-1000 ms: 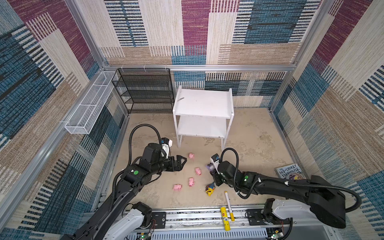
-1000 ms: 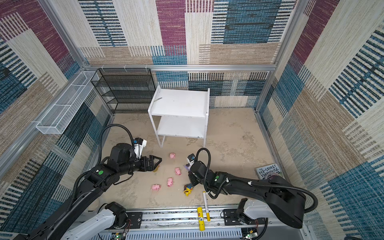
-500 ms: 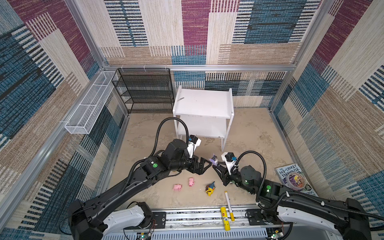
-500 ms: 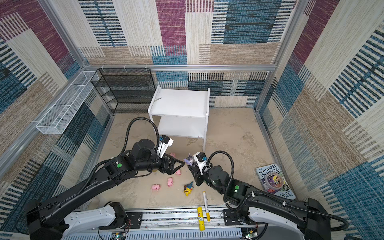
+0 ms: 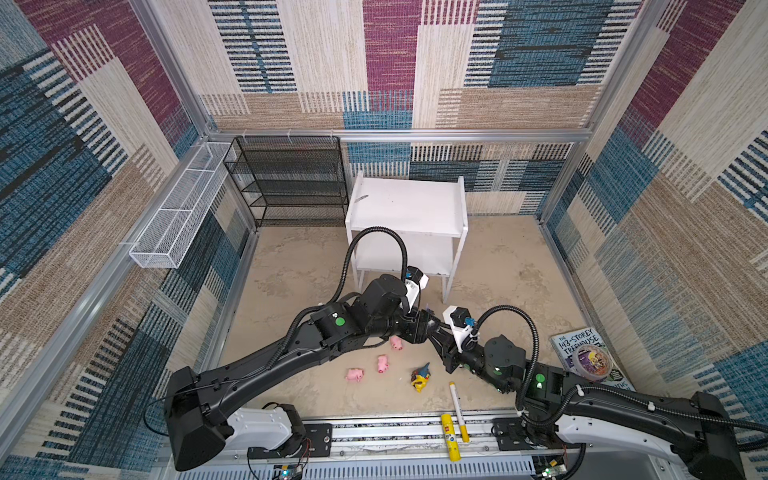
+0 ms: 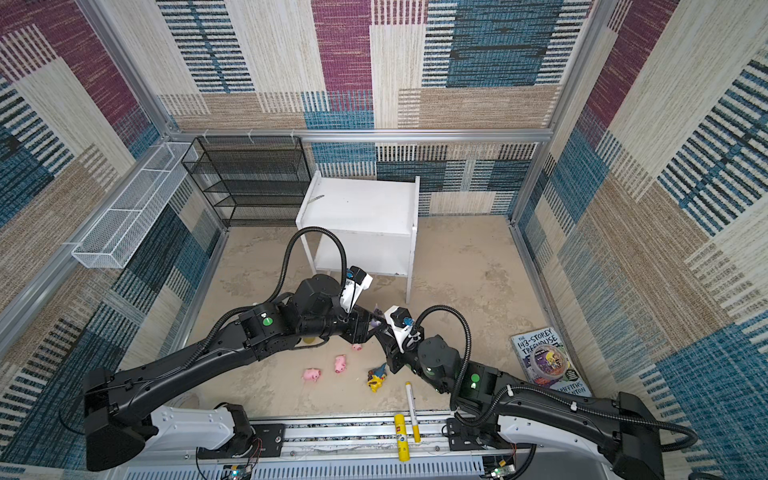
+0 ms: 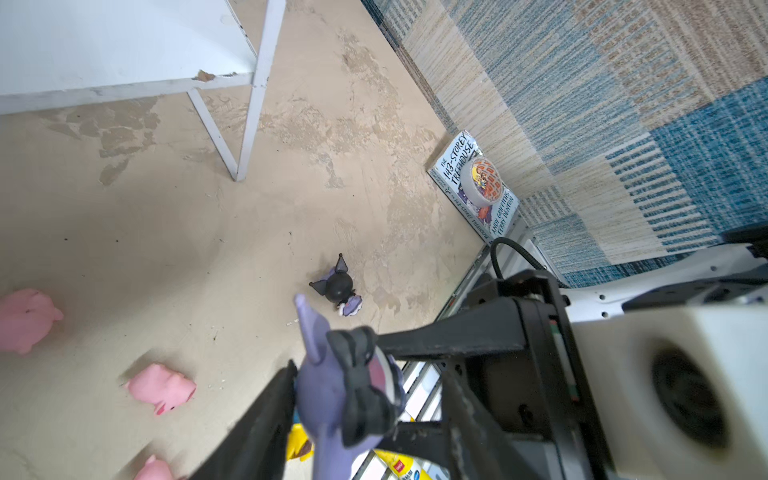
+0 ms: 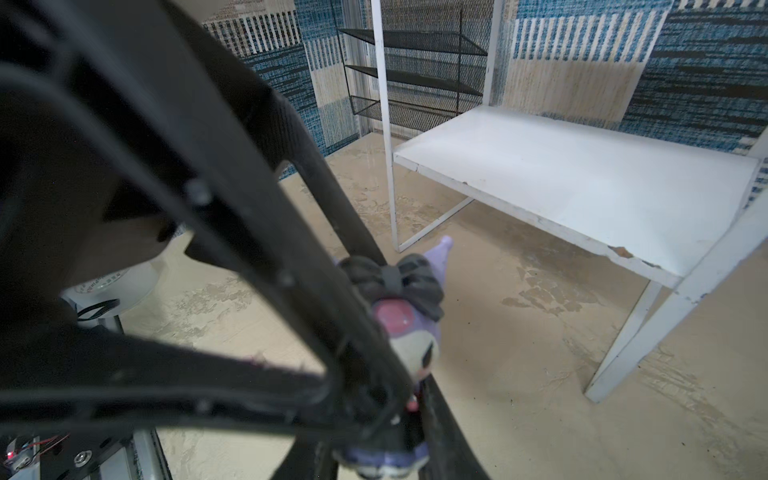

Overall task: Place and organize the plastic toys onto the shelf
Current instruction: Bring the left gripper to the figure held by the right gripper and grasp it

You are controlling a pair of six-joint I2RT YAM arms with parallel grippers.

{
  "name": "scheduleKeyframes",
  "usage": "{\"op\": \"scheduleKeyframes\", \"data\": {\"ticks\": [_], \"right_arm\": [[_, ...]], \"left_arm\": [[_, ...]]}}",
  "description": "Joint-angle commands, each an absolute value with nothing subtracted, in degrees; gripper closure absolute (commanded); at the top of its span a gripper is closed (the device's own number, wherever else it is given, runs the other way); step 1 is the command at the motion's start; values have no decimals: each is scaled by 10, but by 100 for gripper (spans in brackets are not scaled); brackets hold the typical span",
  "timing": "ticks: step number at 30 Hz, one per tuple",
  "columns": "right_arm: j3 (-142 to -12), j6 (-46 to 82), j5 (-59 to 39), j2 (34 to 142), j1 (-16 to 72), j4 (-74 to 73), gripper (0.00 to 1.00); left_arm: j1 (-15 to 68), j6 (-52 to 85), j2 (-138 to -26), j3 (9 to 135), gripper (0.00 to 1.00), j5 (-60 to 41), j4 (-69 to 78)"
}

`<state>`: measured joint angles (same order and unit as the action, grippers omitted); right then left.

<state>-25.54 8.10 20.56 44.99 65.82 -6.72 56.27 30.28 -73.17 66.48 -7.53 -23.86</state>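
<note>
Both grippers meet in mid-air in front of the white shelf point(image 5: 407, 203). A purple big-eared figure point(image 7: 332, 386) with a black bow is between them. My right gripper point(image 8: 395, 436) is shut on its body, and my left gripper point(image 7: 336, 395) is closing on its head point(image 8: 415, 316). On the floor below lie four pink pigs point(image 5: 397, 343) point(image 5: 382, 364) point(image 5: 355, 375) and a yellow figure with a blue hood point(image 5: 421, 376). A second black-and-purple figure point(image 7: 340, 286) stands on the floor; in both top views the arms hide it. Both shelf boards point(image 8: 582, 174) are bare.
A white marker point(image 5: 458, 409) and a yellow tube point(image 5: 449, 436) lie by the front rail. A book point(image 5: 575, 343) with a round tub point(image 5: 592, 361) on it sits at the right wall. A black mesh rack point(image 5: 291, 183) and a white wire basket point(image 5: 178, 216) stand back left.
My right gripper lifted the purple figure off the floor. My left arm swung right from the left side to meet it, and its jaws narrowed onto the figure's head.
</note>
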Motion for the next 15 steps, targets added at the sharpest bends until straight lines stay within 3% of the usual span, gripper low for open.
{"op": "scheduleKeyframes", "data": {"ticks": [1,15], "right_arm": [[-255,70,238,444,663,-91,81],[-250,54,275,441,674,-113,81]], "left_arm": [[564,313,-737,678,53,-55,-251],[570,304,-777,704,58,-71,-269]]}}
